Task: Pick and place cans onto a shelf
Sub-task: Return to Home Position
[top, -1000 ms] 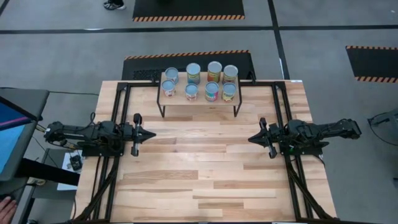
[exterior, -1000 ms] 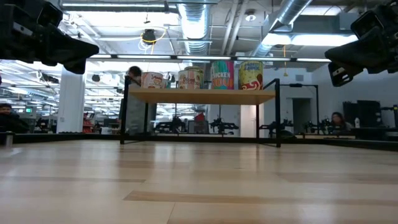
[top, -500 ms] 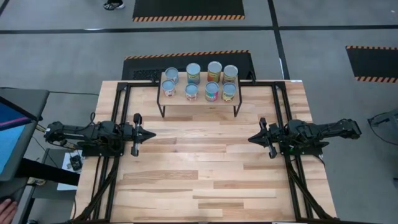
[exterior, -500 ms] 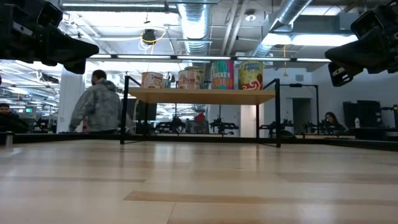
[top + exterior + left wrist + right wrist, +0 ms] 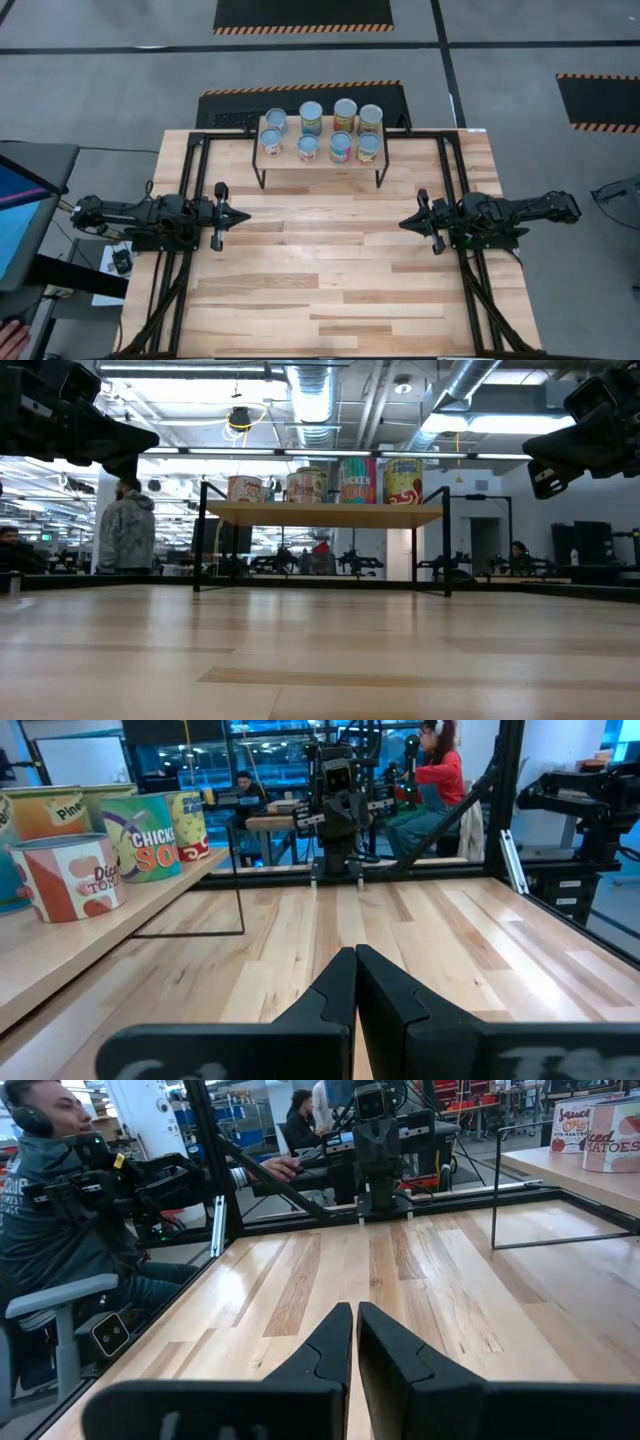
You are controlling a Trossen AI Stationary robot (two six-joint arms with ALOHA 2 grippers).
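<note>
Eight shiny-topped cylindrical tins (image 5: 341,147) are sitting in two rows on the small light-wood plank shelf (image 5: 322,164).
Left gripper (image 5: 240,216) and right gripper (image 5: 405,222) are hovering over the planked wooden tabletop (image 5: 320,285), dark tapered fingers (image 5: 330,1000) pressed together on the left and slightly apart on the right, gripping nothing.

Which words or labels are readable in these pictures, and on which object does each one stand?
"CHICK" above "SO", cut off: purple-green can on the shelf.
"Di" above "TOM", partly hidden: red-white can.
"Pine", cut off: orange can.
"ATOES", cut off: pale can in the right wrist view.
Labels in the high view are too small to read.
</note>
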